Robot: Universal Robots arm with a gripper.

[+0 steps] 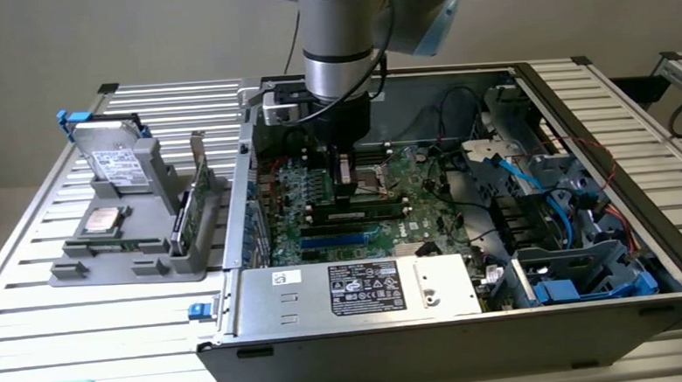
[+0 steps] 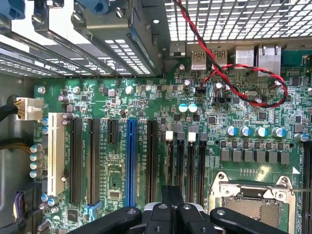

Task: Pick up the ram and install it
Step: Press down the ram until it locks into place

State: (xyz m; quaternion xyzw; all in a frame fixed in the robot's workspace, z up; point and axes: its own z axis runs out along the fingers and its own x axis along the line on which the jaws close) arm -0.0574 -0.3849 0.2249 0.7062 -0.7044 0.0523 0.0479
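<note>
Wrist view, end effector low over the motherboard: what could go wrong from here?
1. The shut end effector sits right at the black memory slots; a slight misalignment while pressing down could strain a slot.
2. The CPU socket lies just beside it; a sideways slip might strike it.
3. The red-and-black cable loops over the board nearby and could snag.

The arm (image 1: 336,42) descends vertically from the top center of the exterior view, wrist straight down. Its gripper (image 1: 346,169) sits mid-frame, fingers (image 2: 165,217) pressed together, closed.
</note>
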